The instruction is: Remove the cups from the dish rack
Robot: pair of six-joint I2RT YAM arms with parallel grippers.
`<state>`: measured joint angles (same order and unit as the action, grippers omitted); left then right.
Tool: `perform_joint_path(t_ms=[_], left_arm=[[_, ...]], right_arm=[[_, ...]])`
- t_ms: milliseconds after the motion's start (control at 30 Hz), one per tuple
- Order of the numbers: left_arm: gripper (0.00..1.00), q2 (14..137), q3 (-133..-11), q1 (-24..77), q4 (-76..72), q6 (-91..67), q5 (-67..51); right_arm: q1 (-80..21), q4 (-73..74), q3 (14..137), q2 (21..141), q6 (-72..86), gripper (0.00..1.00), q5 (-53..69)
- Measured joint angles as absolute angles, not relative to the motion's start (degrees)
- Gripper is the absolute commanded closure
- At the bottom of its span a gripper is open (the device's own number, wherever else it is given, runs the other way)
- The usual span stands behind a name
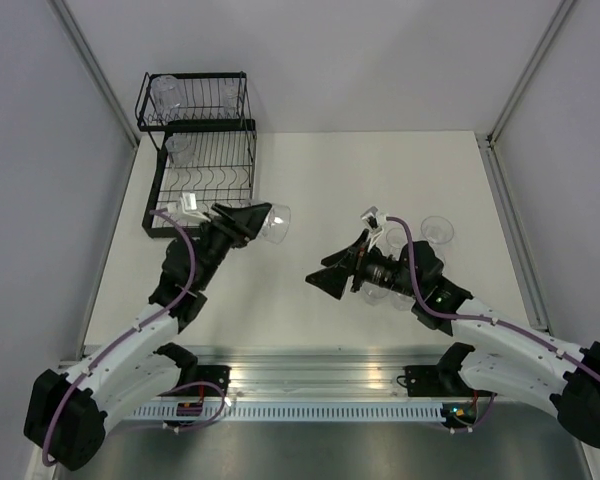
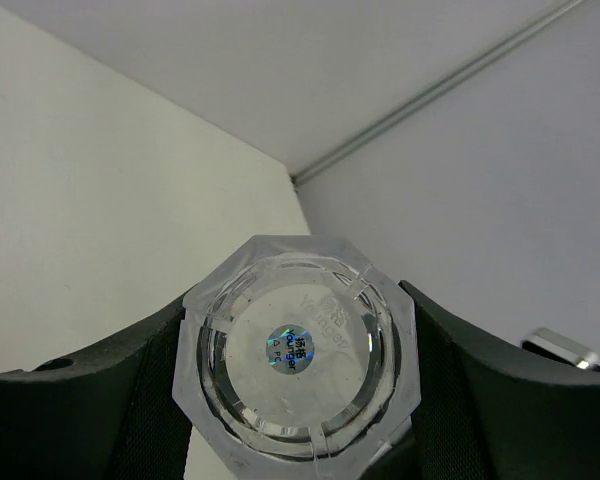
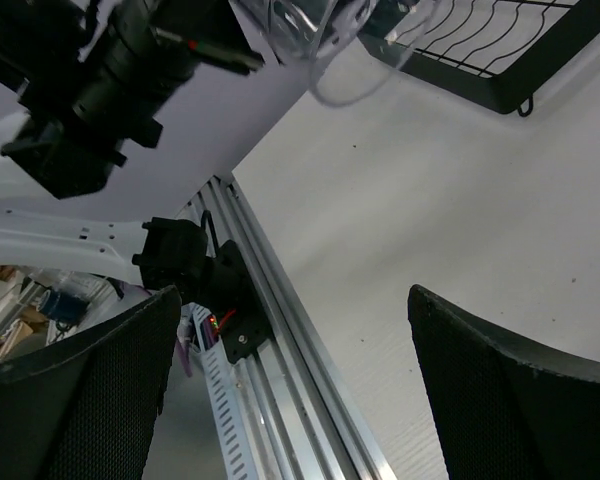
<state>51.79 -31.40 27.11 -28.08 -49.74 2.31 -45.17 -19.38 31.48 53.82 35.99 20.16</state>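
Observation:
The black wire dish rack (image 1: pixel 202 150) stands at the table's far left, with clear cups on its upper tier (image 1: pixel 168 95) and lower tier (image 1: pixel 180 148). My left gripper (image 1: pixel 252 222) is shut on a clear cup (image 1: pixel 275 222) and holds it tilted above the table, right of the rack's near end. In the left wrist view the cup's base (image 2: pixel 298 350), with a small round sticker, sits between the black fingers (image 2: pixel 100 400). My right gripper (image 1: pixel 330 276) is open and empty, pointing left over the table's middle; its view shows the held cup (image 3: pixel 320 40) and the rack (image 3: pixel 480 50).
Several clear cups stand on the table at the right, one at the far side of the group (image 1: pixel 438 232) and others (image 1: pixel 394 240) partly hidden by my right arm. The aluminium rail (image 1: pixel 310 380) runs along the near edge. Grey walls enclose the table.

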Motion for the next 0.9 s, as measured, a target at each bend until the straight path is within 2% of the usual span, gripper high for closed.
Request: perform_joint_path(t_ms=[233, 500, 567, 667, 700, 767, 800, 900], left_arm=[[0.98, 48.1, -18.33, 35.07, -39.86, -69.56, 0.99], [0.98, 55.46, -13.26, 44.16, -46.94, -77.93, 3.07], [0.98, 56.73, -12.78, 45.36, -47.27, -78.81, 4.08], [0.98, 58.98, -12.73, 46.41, -48.73, -80.29, 5.61], [0.98, 59.9, -12.73, 46.63, -49.63, -80.84, 5.93], [0.98, 62.02, -12.78, 46.96, -52.01, -82.13, 6.22], [0.98, 63.11, -12.78, 47.05, -53.32, -82.87, 6.35], [0.98, 66.04, -12.84, 47.11, -56.49, -84.23, 6.63]], right_arm=[[-45.17, -30.06, 28.27, 57.65, 41.23, 0.02, 23.9], [-45.93, -36.49, 27.51, 61.69, 43.68, 0.02, 25.19], [-46.02, -36.71, 27.51, 61.69, 43.66, 0.06, 25.19], [-46.04, -36.67, 27.51, 61.89, 43.53, 0.27, 25.21], [-46.04, -36.73, 27.51, 62.17, 43.44, 0.43, 25.26], [-46.04, -36.91, 27.49, 63.24, 43.35, 0.63, 25.61], [-46.04, -36.95, 27.46, 63.92, 43.57, 0.77, 25.71], [-46.02, -36.91, 27.44, 65.43, 44.23, 0.94, 26.02]])
